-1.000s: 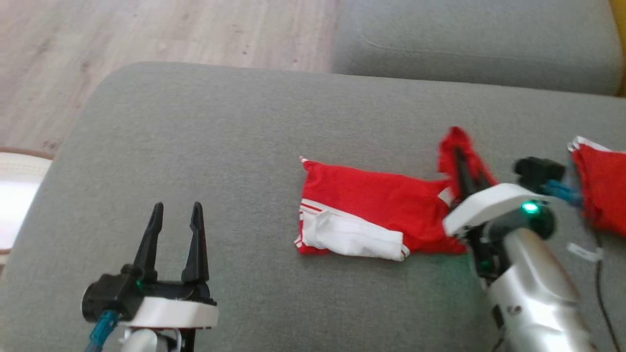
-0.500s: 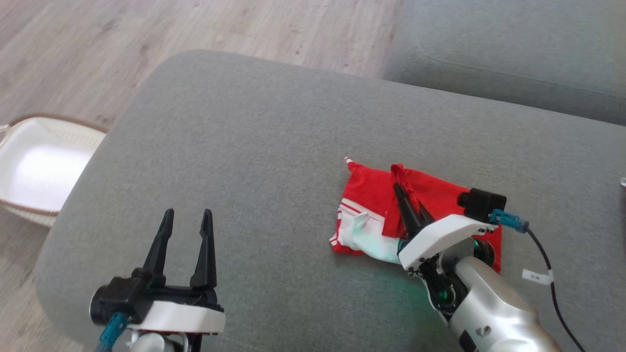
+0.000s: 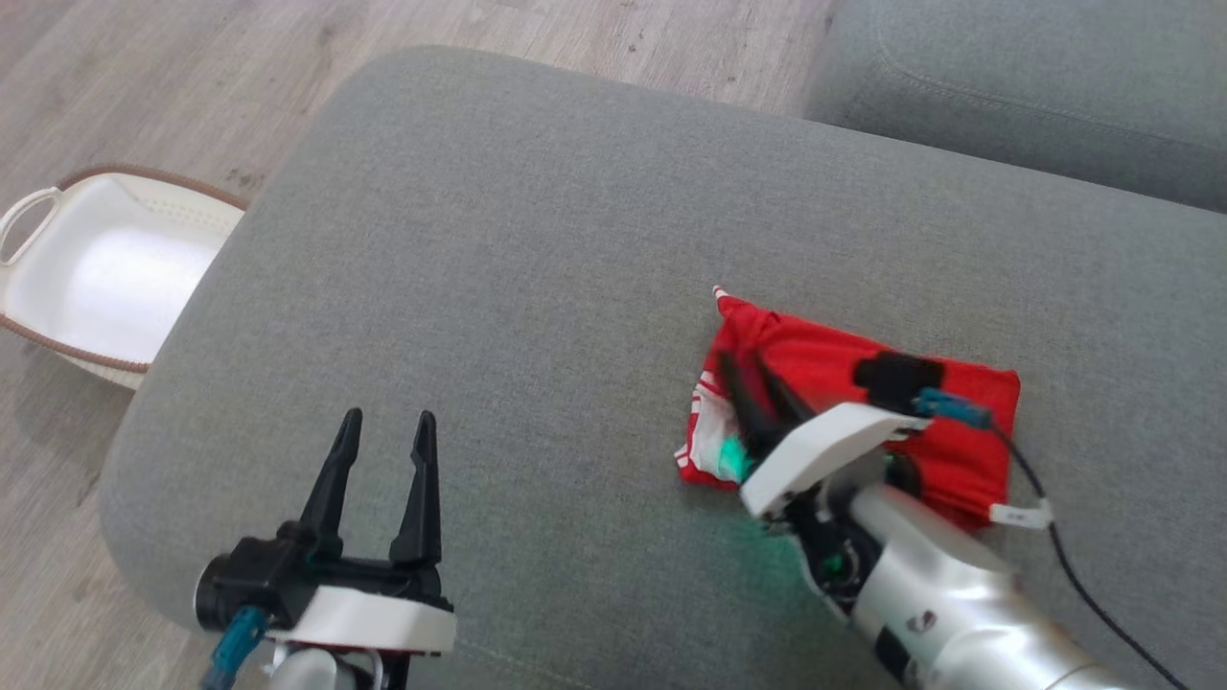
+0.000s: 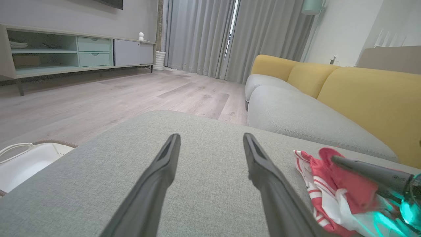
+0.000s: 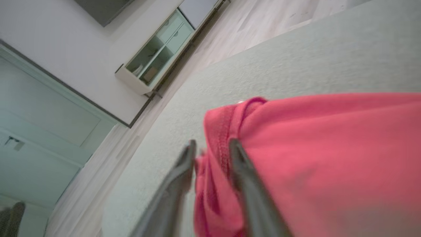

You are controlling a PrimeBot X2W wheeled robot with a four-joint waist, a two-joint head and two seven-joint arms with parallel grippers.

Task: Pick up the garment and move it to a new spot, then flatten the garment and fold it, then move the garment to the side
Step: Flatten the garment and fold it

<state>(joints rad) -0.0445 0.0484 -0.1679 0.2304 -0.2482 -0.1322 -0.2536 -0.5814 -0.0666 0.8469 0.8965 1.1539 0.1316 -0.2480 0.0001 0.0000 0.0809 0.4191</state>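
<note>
Pale wood floor (image 3: 144, 77): it is seen along the upper left of the head view, and nothing of the task lies on it.

Grey fabric sofa seat (image 3: 537, 240): most of the head view is taken up by it. It serves as the work surface, presumably because its broad, flat top gives room for spreading and folding.

White plastic basket with a brown rim (image 3: 105, 278): it is set on the floor at the left edge of the head view, just beside the seat. It is seen empty.

Red garment with white stripes (image 3: 815, 345): it lies on the seat, right of centre in the head view, bunched into a rough rectangle with one layer turned over another. A fold is judged to be under way, with the move to the side not yet made.

Right gripper (image 3: 744, 364): it is laid low over the left part of the garment. In the right wrist view (image 5: 212, 143) its fingers are opening, with a red hem loose between them. This opening releases the layer carried across.

Left gripper (image 3: 389, 417): it is held at the lower left, well apart from the garment. Its fingers are spread and nothing is between them (image 4: 212, 136). It is judged to be parked clear of the fold.
</note>
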